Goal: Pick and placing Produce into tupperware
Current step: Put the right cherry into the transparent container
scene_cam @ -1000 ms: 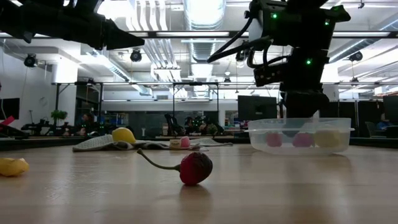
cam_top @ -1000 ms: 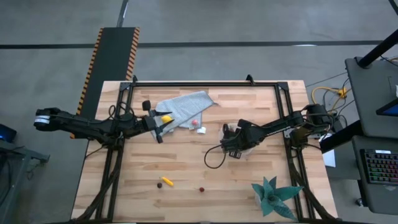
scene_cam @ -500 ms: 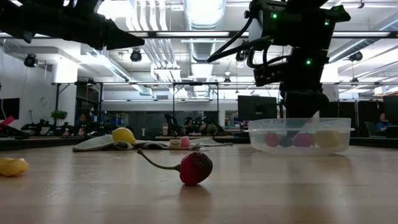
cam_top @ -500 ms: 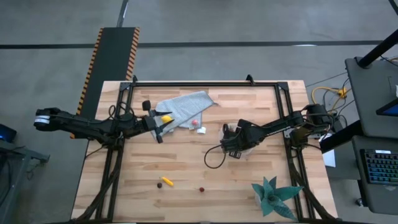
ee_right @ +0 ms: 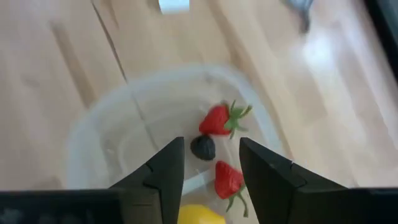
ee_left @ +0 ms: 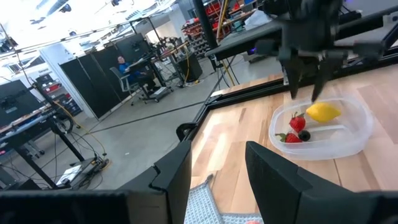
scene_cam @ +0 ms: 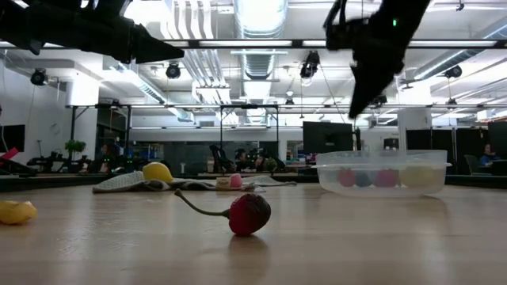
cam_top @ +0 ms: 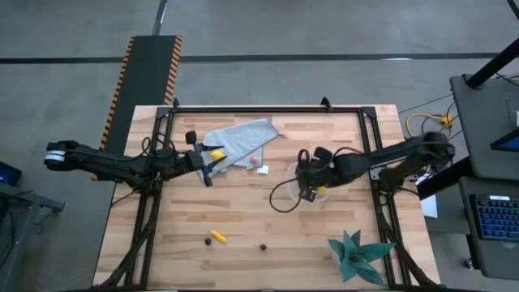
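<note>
Clear plastic, light and unanchored: the tupperware sits right of the table's centre, directly under the right gripper, and that is where trouble could start. Its jaws stand apart with nothing between them, hanging well above the tub. Inside lie two strawberries, a dark round bit and a lemon. Any sideways drift once the fingers are lower could clip the rim and slide or tip the tub, spilling what is already in it.

Left gripper rests at about nine o'clock from the tub, well apart, at the edge of the grey cloth; its jaws are open and empty too. A second lemon lies on the cloth just beside it. Grabbing there risks pinching fabric along with the fruit and dragging the cloth, which could roll the small red piece at the cloth's far edge or nudge the white block near it.

Down at about seven o'clock from the tub, near the front of the table, lie an orange-yellow stick touching a brown bit, and a cherry on a curved stem. These are tiny and round; a slightly off-centre pinch would likely squirt them away across the wood.
</note>
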